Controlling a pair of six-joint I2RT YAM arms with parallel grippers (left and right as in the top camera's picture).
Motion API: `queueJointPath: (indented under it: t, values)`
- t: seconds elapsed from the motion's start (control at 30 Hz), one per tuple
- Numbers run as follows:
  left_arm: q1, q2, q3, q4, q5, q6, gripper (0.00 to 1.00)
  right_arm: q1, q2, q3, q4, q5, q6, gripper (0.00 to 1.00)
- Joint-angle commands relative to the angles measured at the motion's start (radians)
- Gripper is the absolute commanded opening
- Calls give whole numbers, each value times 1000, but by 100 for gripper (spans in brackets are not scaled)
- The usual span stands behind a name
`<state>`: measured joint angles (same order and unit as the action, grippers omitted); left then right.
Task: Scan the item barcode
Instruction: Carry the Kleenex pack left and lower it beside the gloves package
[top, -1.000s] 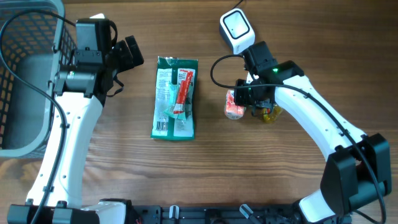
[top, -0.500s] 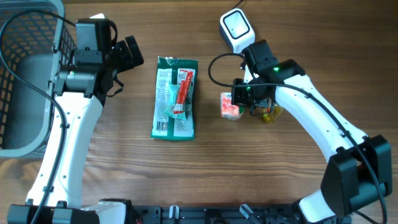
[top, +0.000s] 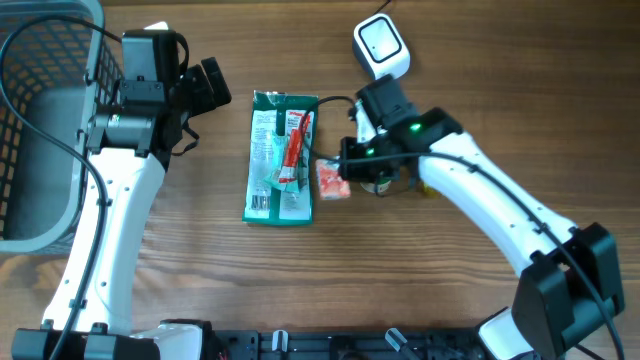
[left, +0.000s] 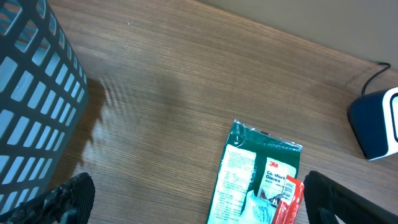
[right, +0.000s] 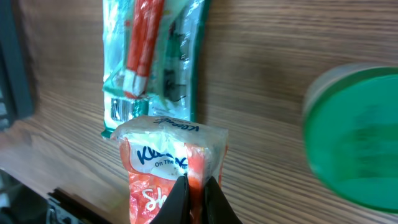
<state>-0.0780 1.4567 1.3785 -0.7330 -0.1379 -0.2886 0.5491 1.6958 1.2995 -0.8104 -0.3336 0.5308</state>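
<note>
Orange-and-white tissue pack (right: 163, 163) is what the right tool (right: 196, 190) holds, its fingers pressed together on a thin fold of the wrapper. The pack reaches away from the fingertips toward the green glove packet (top: 282, 157), ending just beside that packet's right edge near the middle of the worktop (top: 480, 300). Whether the pack is lifted clear or brushes the wood I cannot tell, and no barcode shows on its visible faces.

The white scanner (top: 381, 47) lies face up near the far edge, well apart from the pack, beyond it and a little to the right. I judge the coming move to be a short carry left onto the green glove packet. The right arm is much the nearer. The left tool (top: 208, 88) stands wide apart and empty near the basket (top: 40, 60) at the far left corner.
</note>
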Motion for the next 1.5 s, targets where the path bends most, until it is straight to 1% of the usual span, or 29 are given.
queueJointPath:
  t: [0.0, 0.2, 0.33, 0.43, 0.53, 1.1, 1.13, 1.17, 1.2, 1.23, 1.3, 1.37, 1.4, 1.43, 1.47]
  values:
    - [3, -3, 12, 2, -10, 23, 100, 92, -19, 24, 24, 132, 81, 4]
    - [3, -3, 12, 2, -10, 23, 100, 217, 21, 22, 85, 271, 103, 4]
    - [3, -3, 12, 2, -10, 23, 100, 266, 60, 22, 118, 324, 105, 5]
    - [3, -3, 12, 2, -10, 23, 100, 270, 81, 22, 119, 338, 116, 6]
    - [3, -3, 12, 2, -10, 23, 100, 270, 99, 21, 121, 343, 125, 9]
    - [3, -3, 12, 2, -10, 23, 100, 270, 164, 21, 121, 360, 125, 10]
    - [3, -3, 12, 2, -10, 23, 100, 270, 164, 21, 121, 360, 125, 15]
    - [3, -3, 12, 2, -10, 23, 100, 270, 164, 21, 121, 360, 125, 25]
    - [3, -3, 12, 2, -10, 23, 100, 270, 164, 21, 121, 360, 124, 33]
    - [3, -3, 12, 2, -10, 23, 100, 270, 164, 21, 121, 360, 124, 37]
    - [3, -3, 12, 2, -10, 23, 100, 270, 164, 21, 121, 360, 124, 55]
    - [3, -3, 12, 2, -10, 23, 100, 270, 164, 21, 121, 360, 124, 63]
    - [3, -3, 12, 2, -10, 23, 100, 270, 164, 21, 121, 360, 124, 73]
    - [3, -3, 12, 2, -10, 23, 100, 270, 164, 21, 121, 361, 124, 88]
    - [3, -3, 12, 2, -10, 23, 100, 270, 164, 21, 121, 361, 123, 94]
